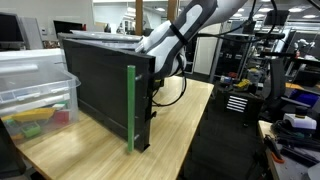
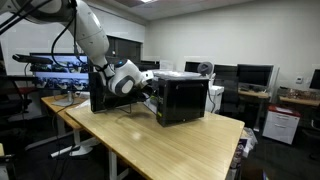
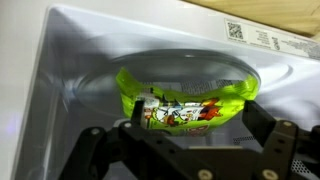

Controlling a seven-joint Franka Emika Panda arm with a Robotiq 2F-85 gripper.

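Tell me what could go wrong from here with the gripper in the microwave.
1. The open gripper could crush or tear the green snack bag if it closes hard.
2. Its fingers might knock the glass plate under the bag.
3. The arm reaches past the open door, so a wide withdrawal could hit it.

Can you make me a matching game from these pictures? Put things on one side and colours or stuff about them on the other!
Things:
1. snack bag
2. gripper
3. table
4. plastic bin

Match with:
A. open
B. pale wood
C. green
D. see-through

Pairs: 1-C, 2-A, 3-B, 4-D
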